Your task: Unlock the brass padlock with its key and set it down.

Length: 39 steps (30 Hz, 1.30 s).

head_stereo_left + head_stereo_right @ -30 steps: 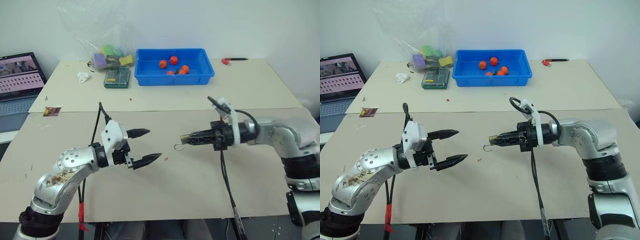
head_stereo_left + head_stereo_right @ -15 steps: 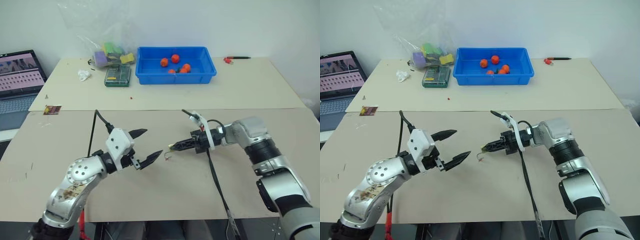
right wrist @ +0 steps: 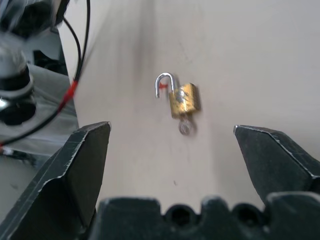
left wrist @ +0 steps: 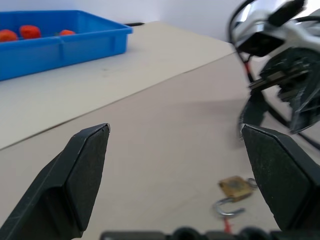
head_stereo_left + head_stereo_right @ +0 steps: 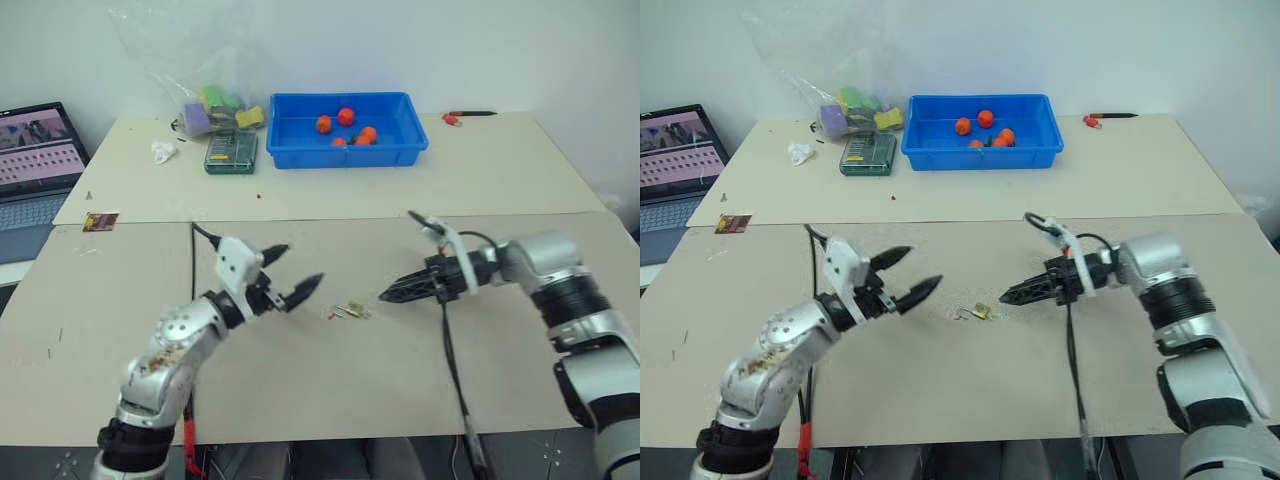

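Note:
The brass padlock (image 3: 183,98) lies flat on the cardboard-covered table (image 5: 330,400), its silver shackle (image 3: 165,82) swung open. The key (image 3: 185,126) shows as a small silvery head at the body's other end. In the head views the padlock (image 5: 351,311) rests between both grippers. My right gripper (image 5: 386,296) hovers just to its right, pointing at it, open and empty; in the right wrist view its fingers (image 3: 85,165) stand wide apart. My left gripper (image 5: 302,265) is open to the left of the lock, a short gap away. In the left wrist view the padlock (image 4: 235,187) lies ahead.
A blue bin (image 5: 347,132) with orange balls sits at the back. Beside it are a green box (image 5: 231,150) and a plastic bag of toys (image 5: 215,105). A laptop (image 5: 35,165) stands far left. A red-tipped pen (image 5: 468,116) lies back right. A black cable (image 5: 452,360) trails from my right wrist.
My right gripper held the padlock above the table, lowered it, then opened and drew back to the right, leaving it lying there. My left gripper edged toward the back of the table.

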Motion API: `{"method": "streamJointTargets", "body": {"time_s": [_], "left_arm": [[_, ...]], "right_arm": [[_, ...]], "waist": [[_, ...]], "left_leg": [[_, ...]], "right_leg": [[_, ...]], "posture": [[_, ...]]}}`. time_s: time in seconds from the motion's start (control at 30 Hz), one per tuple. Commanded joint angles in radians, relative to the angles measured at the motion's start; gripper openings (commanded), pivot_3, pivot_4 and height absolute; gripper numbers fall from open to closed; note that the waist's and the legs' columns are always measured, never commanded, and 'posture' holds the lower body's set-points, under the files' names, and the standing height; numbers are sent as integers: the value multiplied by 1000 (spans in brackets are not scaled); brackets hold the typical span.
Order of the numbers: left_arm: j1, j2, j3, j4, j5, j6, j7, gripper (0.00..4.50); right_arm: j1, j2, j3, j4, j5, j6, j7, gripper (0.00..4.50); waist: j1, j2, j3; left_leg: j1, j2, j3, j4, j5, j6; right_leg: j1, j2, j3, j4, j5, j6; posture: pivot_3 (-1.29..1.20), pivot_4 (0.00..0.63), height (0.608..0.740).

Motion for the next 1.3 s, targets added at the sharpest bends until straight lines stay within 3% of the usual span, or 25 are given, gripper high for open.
{"method": "streamJointTargets", "body": {"time_s": [0.03,0.17,0.33,0.5,0.57,0.67,0.83,1.03,1.3], "left_arm": [[-31,36,17,13,-30,15,-51,4500],[-57,65,17,19,-33,53,-55,4500],[-97,77,44,14,-51,79,-43,4500],[-162,95,61,80,-61,74,-80,4500],[-191,91,57,106,-55,69,-86,4500],[-215,82,60,108,-71,78,-86,4500],[-226,76,55,125,-56,64,-76,4500],[-238,84,58,157,-42,44,-89,4500],[-248,135,44,171,-37,61,-164,4500]], "right_arm": [[61,-84,-116,-131,17,-136,74,4446],[169,-123,-247,-339,60,-201,37,4446],[269,-87,-343,-563,83,-179,-119,4446],[316,61,-457,-760,285,-73,-286,4446],[327,90,-452,-798,291,-57,-340,4446],[330,96,-426,-786,232,-78,-418,4446],[336,52,-381,-732,141,-137,-430,4446],[341,-26,-365,-630,40,-280,-358,4446],[357,-63,-398,-569,50,-352,-265,4446]], "waist": [[1,0,0],[0,0,0],[4,0,0],[3,0,0],[6,0,0],[9,0,0],[12,0,0],[10,0,0],[2,0,0]], "left_leg": [[0,0,0,0,0,0],[-1,0,1,0,1,-1],[-1,1,1,1,0,0],[0,1,0,1,0,0],[0,1,0,0,0,0],[0,0,0,1,0,-1],[0,0,1,1,3,-5],[0,0,3,1,3,-5],[0,1,6,1,3,-5]], "right_leg": [[0,0,0,0,0,0],[-2,0,0,0,0,0],[-1,0,0,0,0,0],[-1,0,0,1,1,0],[-1,0,0,1,1,-1],[-1,0,0,1,2,-1],[-1,0,0,0,2,-1],[-1,0,0,0,2,-1],[-1,0,1,0,2,-1]], "posture": [[0,150,740],[0,150,740],[0,150,740],[0,150,740],[0,150,740],[0,150,740],[0,150,740],[0,150,740],[0,150,740]]}}
